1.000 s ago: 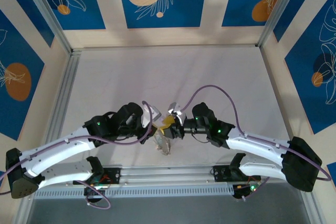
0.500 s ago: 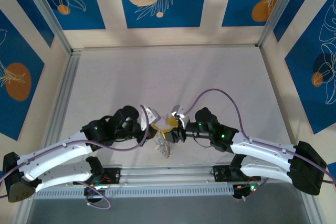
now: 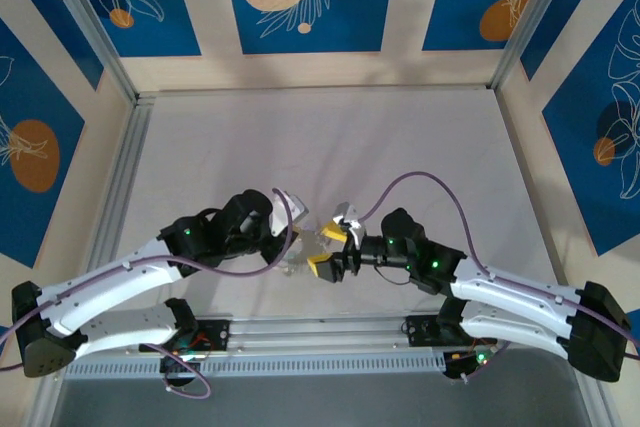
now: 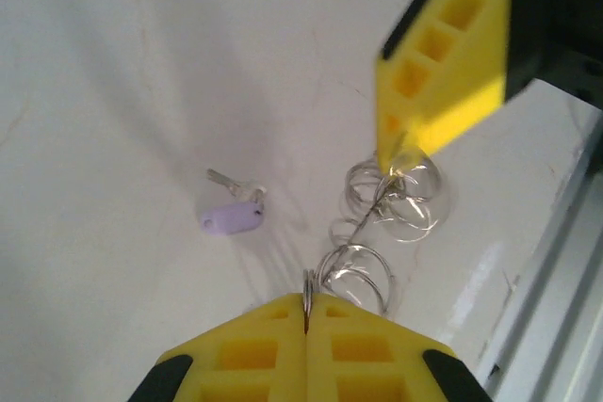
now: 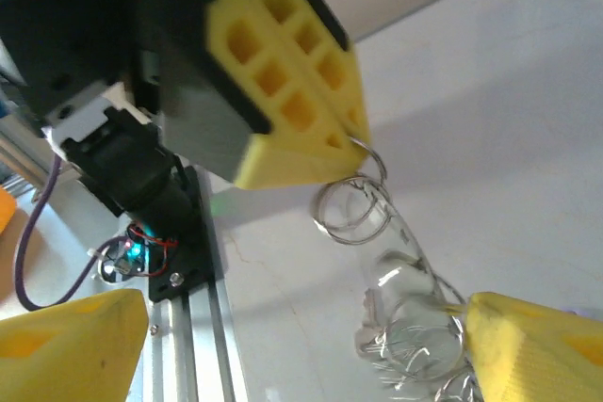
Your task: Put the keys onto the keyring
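My left gripper [image 4: 307, 300] is shut edge-on on one thin silver loop of the keyring [image 4: 356, 268]. From there a string of loops and clear discs hangs toward the table. My right gripper [image 5: 306, 327] is open wide, and its right finger [image 5: 537, 350] touches the lower bunch of rings [image 5: 415, 331]. In the left wrist view that yellow finger [image 4: 448, 68] sits on top of the ring bunch [image 4: 396, 190]. A small key with a lilac head [image 4: 231, 218] lies alone on the table to the left. From above, the two grippers [image 3: 292, 237] [image 3: 328, 250] face each other closely.
The aluminium rail [image 3: 320, 332] with both arm bases runs along the near edge, just below the rings. The pale tabletop [image 3: 330, 147] stretches away behind the grippers, framed by metal posts [image 3: 80, 17] and blue patterned walls.
The right gripper has opened from a partly open position beside the left gripper and has shifted slightly right. The left arm has swung back a little, still holding its ring.
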Action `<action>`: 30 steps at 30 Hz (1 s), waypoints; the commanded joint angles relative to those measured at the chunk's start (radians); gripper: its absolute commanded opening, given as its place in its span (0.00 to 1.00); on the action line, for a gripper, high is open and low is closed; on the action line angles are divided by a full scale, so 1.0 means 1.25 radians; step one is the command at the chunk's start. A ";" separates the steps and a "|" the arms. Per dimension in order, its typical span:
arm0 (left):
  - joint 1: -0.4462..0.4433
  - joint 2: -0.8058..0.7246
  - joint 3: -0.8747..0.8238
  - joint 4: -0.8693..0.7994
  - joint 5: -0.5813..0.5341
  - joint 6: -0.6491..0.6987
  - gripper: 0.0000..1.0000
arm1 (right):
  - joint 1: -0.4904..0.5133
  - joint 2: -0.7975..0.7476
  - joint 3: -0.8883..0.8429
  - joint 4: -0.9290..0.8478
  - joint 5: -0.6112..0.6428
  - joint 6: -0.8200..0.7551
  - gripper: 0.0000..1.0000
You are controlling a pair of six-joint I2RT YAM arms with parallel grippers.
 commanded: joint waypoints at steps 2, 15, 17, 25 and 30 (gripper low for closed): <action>0.008 0.005 0.054 0.013 -0.044 -0.010 0.00 | -0.004 0.002 0.010 -0.011 -0.039 -0.019 0.88; 0.000 -0.015 0.062 -0.024 0.009 0.000 0.00 | -0.010 0.010 0.080 -0.147 0.071 -0.170 0.88; 0.001 -0.011 0.064 -0.027 0.025 0.003 0.00 | -0.012 -0.002 0.081 -0.171 0.080 -0.194 0.88; 0.001 -0.007 0.089 -0.052 0.103 0.022 0.00 | -0.037 0.031 0.094 -0.175 0.085 -0.252 0.89; 0.002 -0.005 0.101 -0.063 0.164 0.030 0.00 | -0.054 0.057 0.097 -0.130 0.033 -0.255 0.87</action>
